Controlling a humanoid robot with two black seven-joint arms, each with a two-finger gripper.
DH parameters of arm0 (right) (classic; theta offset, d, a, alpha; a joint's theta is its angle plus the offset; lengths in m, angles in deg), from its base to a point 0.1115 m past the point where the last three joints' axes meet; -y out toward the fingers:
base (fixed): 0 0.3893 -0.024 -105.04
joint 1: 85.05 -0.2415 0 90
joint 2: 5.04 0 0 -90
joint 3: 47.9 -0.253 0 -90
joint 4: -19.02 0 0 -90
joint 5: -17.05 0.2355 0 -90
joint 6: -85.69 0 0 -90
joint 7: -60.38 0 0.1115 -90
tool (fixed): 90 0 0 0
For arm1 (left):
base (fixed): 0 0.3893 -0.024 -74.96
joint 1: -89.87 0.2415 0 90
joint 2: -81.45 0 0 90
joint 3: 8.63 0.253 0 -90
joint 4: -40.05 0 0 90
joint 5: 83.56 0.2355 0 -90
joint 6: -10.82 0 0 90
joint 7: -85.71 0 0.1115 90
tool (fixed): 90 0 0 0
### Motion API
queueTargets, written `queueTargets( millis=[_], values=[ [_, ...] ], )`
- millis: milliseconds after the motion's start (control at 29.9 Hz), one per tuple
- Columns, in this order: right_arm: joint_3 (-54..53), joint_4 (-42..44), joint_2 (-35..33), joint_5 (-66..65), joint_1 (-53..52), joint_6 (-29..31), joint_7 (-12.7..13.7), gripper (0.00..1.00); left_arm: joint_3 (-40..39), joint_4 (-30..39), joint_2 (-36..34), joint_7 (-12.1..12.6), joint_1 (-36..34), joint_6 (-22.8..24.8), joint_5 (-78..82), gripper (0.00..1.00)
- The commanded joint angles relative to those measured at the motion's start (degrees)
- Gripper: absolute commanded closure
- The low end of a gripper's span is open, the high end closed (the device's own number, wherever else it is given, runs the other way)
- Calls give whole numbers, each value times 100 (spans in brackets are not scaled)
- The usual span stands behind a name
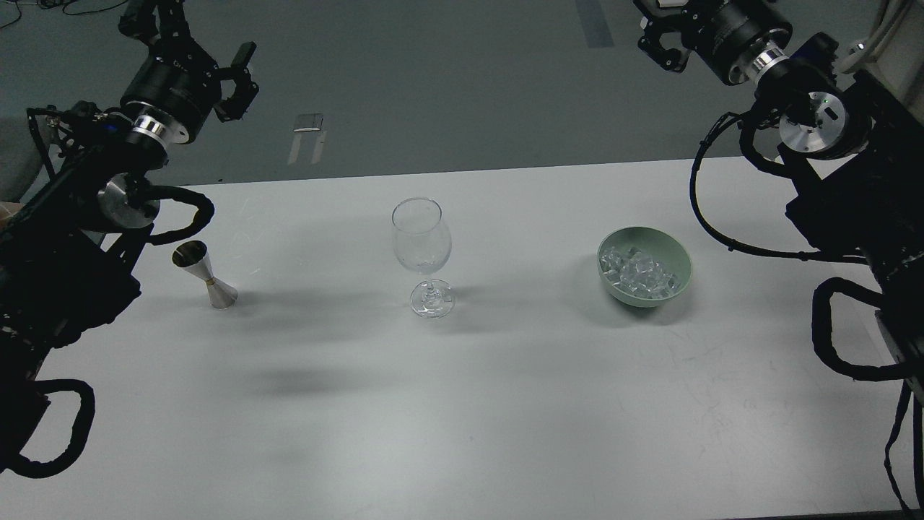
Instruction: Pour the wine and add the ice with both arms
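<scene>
An empty clear wine glass (422, 245) stands upright at the table's middle. To its left stands a small metal jigger (206, 276); the wine cannot be made out, though the jigger's dark inside shows. The ice (639, 273) lies as several clear cubes in a pale green bowl (675, 253) to the right of the glass. My left gripper (240, 81) hangs high above the table's far left edge, fingers apart and holding nothing. At the top right, my right gripper (660, 45) is dark and partly cut off by the frame, also well away from the bowl.
The white table (462, 404) has its far edge behind the glass, with grey floor beyond it. Black cable loops of both arms (837, 347) hang over the table's left and right sides.
</scene>
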Motion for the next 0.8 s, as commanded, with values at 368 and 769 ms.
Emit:
queueTargets(
  millis=[368, 769],
  values=[
    [-13, -28, -8, 24, -1, -6, 0, 0, -41, -30, -29, -268, 28, 41, -66, 2],
    [-39, -80, -439, 41, 8, 8, 0, 0, 29, -48, -362, -629, -235, 217, 14, 2]
  ],
)
